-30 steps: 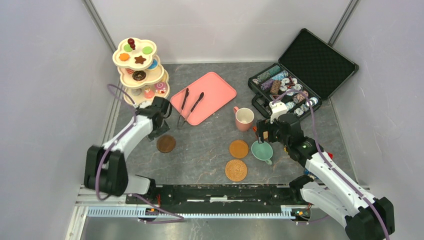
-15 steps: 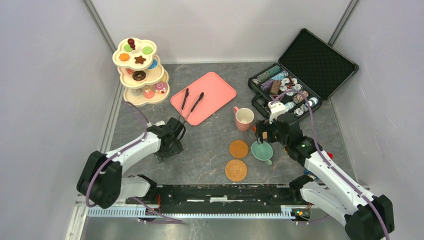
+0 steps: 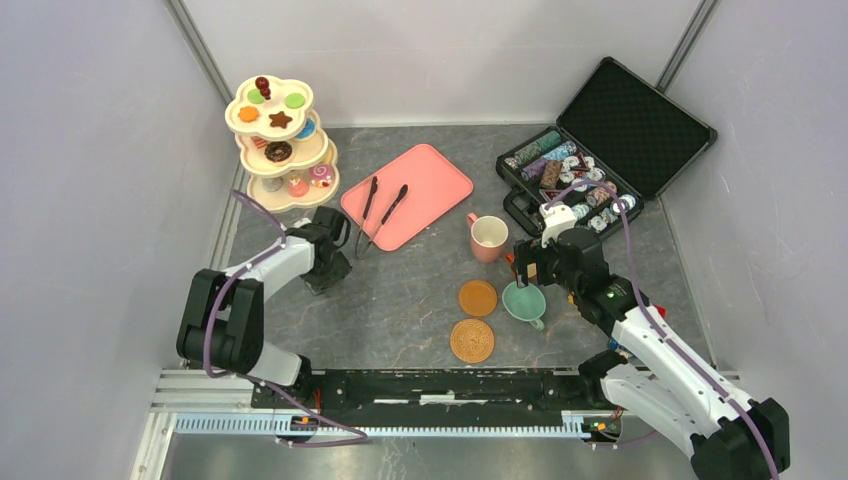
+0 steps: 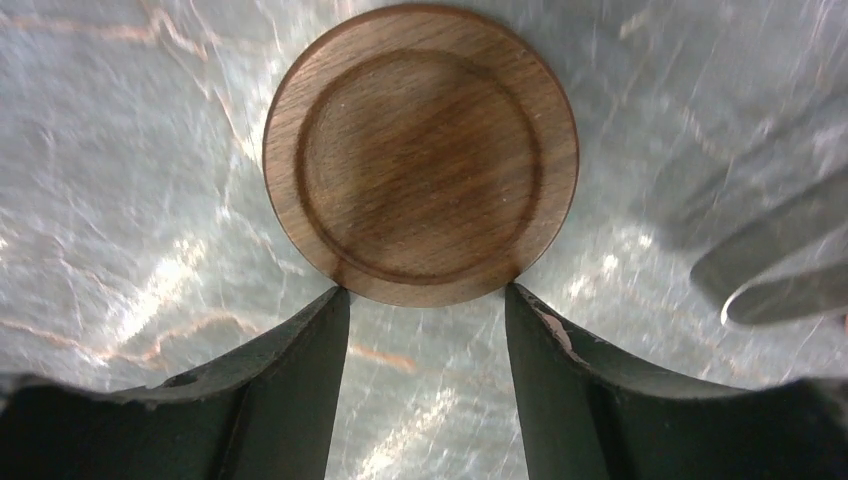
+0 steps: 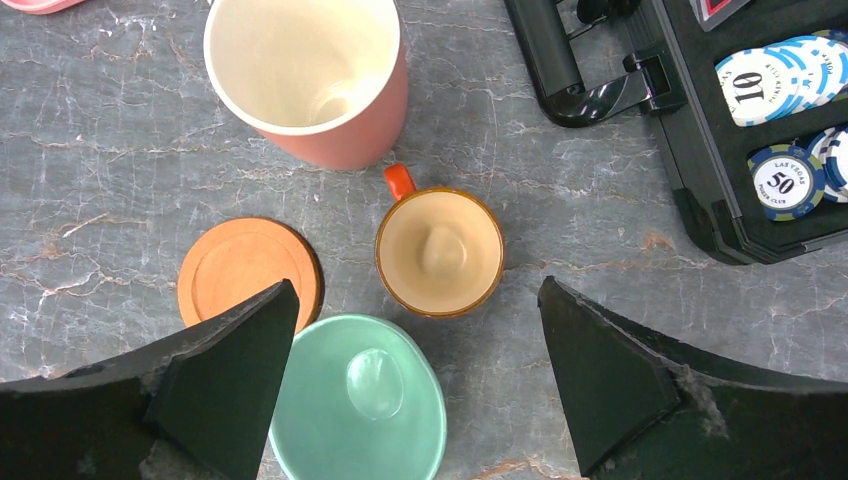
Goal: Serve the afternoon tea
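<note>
In the left wrist view a dark brown coaster (image 4: 420, 155) lies flat on the table. My left gripper (image 4: 425, 292) is open, with both fingertips at the coaster's near rim. In the top view the left gripper (image 3: 328, 275) hides this coaster. My right gripper (image 5: 417, 285) is open and empty, hovering over the brown cup (image 5: 440, 250) and the teal cup (image 5: 360, 400). The pink cup (image 5: 305, 70) stands just beyond, and an orange coaster (image 5: 240, 275) lies at the left. The top view shows the right gripper (image 3: 530, 268), the teal cup (image 3: 524, 302) and the pink cup (image 3: 488, 237).
The cream three-tier stand (image 3: 262, 178) with toy pastries is at the back left. A pink tray (image 3: 430, 175) holds one pair of black-tipped tongs (image 3: 380, 215). An open black case (image 3: 640, 125) of poker chips is at the back right. Two orange coasters (image 3: 478, 297) (image 3: 472, 340) lie near the front.
My left arm swung from beside the tray down to the dark coaster, then drew back left. The coaster no longer shows in the top view. The right arm has barely moved.
</note>
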### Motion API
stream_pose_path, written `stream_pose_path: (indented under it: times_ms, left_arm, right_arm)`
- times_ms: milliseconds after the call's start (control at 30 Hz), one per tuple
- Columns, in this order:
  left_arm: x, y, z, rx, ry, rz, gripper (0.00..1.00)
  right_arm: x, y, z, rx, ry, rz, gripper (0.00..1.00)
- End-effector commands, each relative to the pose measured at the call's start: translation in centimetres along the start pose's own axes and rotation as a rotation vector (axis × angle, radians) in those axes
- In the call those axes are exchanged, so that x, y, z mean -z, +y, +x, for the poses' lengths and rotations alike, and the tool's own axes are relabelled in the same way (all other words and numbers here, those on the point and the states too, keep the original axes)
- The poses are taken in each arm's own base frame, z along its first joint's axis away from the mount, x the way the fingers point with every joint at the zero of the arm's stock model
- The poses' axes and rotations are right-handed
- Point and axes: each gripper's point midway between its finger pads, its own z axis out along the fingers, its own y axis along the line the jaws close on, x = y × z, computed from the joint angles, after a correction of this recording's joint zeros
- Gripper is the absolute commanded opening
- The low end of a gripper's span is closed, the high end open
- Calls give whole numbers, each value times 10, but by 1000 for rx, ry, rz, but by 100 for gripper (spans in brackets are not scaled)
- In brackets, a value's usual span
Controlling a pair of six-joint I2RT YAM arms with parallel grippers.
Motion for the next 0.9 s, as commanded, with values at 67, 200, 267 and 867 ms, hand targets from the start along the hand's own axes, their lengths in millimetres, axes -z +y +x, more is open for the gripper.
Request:
stream_pose_path:
  times_ms: [67,200,267,867]
  left_arm:
    - [-23,5,-43,-40,-58,-42,65]
    - [-30,7,-65,-34,-54,-64,64]
    - [-31,11,-73,-16,-54,-74,64]
    - [93,-53,-102,-131,-212,422,88]
  right_arm:
    - [-1,0,-8,9,-15,7,98]
    - [-1,0,-9,8,-8,5,98]
    - [0,0,-10,8,-11,8,98]
    - [-1,1,-17,6,-25,3,98]
